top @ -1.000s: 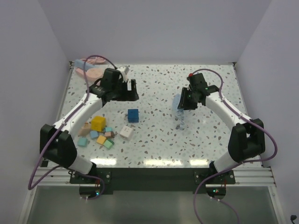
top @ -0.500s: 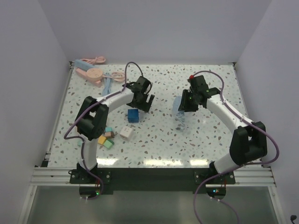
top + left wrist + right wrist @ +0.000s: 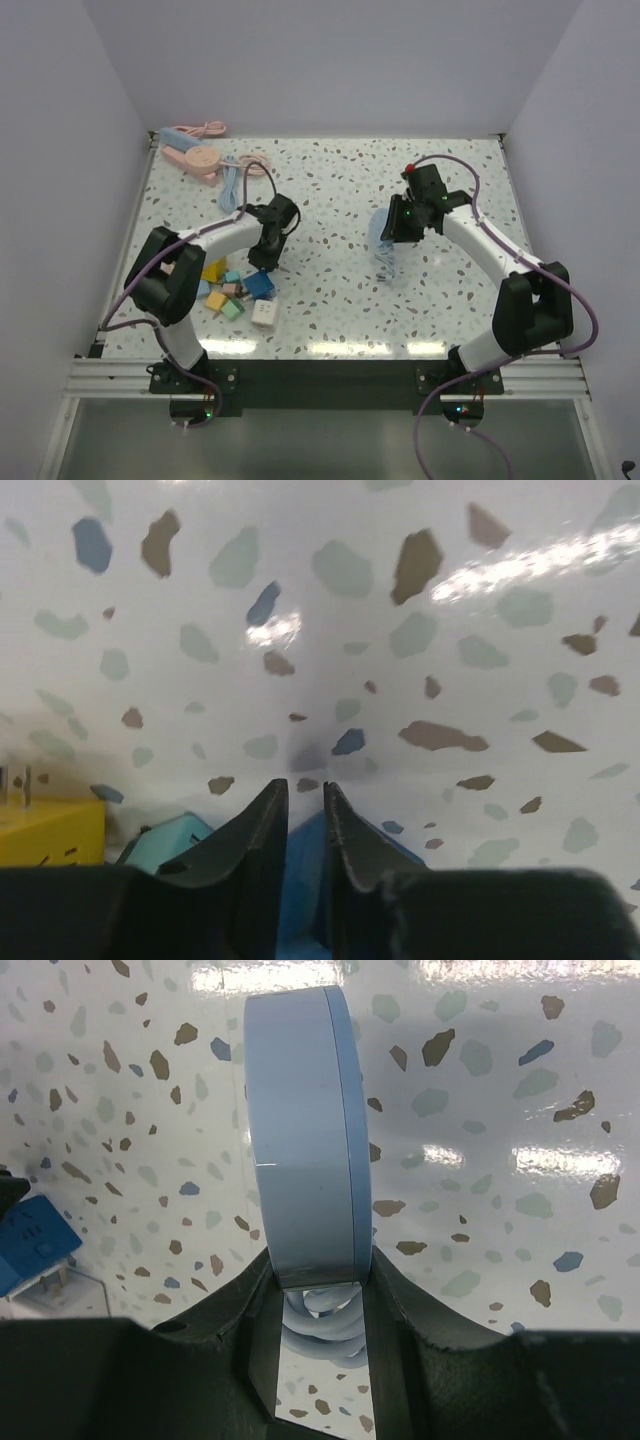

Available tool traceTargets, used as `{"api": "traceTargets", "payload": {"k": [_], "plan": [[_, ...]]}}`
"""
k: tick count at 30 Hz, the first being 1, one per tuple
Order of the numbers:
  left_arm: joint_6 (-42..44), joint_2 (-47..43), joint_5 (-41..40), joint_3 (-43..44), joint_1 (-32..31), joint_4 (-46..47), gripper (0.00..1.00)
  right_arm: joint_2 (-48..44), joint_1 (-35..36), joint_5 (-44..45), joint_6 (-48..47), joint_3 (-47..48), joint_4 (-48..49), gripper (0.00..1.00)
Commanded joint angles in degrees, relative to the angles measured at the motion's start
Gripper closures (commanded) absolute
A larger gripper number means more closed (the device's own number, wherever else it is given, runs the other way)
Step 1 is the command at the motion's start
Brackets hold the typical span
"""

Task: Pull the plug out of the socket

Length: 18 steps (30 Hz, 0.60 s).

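Disc (image 3: 300, 1130) clamped in my right gripper (image 3: 318, 1265); my left gripper (image 3: 305, 805) is still closing just by the blue block (image 3: 262, 284).

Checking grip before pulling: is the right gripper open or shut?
Shut: right gripper clamps both faces of the blue disc, which stands on edge.

No legible text; marks on blue cube (image 3: 35, 1240) unreadable.

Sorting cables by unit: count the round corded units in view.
2. The pink unit lies at the far-left corner beside a coiled pink cord. The pale blue unit stands on edge right of centre, in the right gripper. The left arm may hide more.
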Motion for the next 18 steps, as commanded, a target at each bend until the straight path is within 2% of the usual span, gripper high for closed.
{"api": "traceTargets", "payload": {"k": [1,5,6,8,9,11,12,13,14,15,16,18], "plan": [[-6.5,-6.4,-2.4,-2.5,2.9,-3.2,0.77,0.3,0.2,-4.8,0.6,1.3,4.5,1.00],[-8.2,-11.5,-3.1,-4.2,7.8,-3.0,0.80,2.2,0.6,-9.0,0.6,1.9,6.0,1.00],[-8.4,-12.5,-3.6,-4.1,8.1,-2.6,0.67,2.6,0.8,-9.9,0.4,2.4,6.4,1.00],[-7.7,-15.2,-2.9,-2.7,8.4,-0.8,0.49,4.4,1.3,-12.8,0.1,3.1,7.1,1.00],[-6.8,-16.6,-1.8,-1.9,8.4,0.2,0.34,4.8,1.4,-14.1,0.1,3.5,7.5,1.00],[-5.7,-17.8,3.9,0.5,8.4,3.3,0.19,5.2,1.4,-19.8,1.1,3.4,10.5,1.00],[-5.0,-18.2,6.2,1.3,8.4,4.4,0.08,5.3,1.5,-22.8,1.6,3.0,11.9,1.00],[-4.6,-18.6,12.8,2.6,8.4,5.7,0.04,5.2,1.5,-26.4,2.8,2.6,16.1,1.00],[-4.1,-18.6,15.9,3.1,8.4,8.8,0.00,5.1,1.5,-30.0,3.8,2.2,18.4,1.00],[-4.1,-18.7,18.6,3.7,8.5,10.1,0.00,4.8,1.5,-36.3,5.0,0.7,21.3,1.00],[-4.1,-18.4,24.9,4.1,8.6,11.6,0.00,4.5,1.5,-39.3,7.2,0.1,26.4,1.00],[-5.0,-18.3,32.4,3.6,9.6,17.4,0.00,3.7,1.5,-46.3,8.9,-1.1,30.3,1.00]]}}
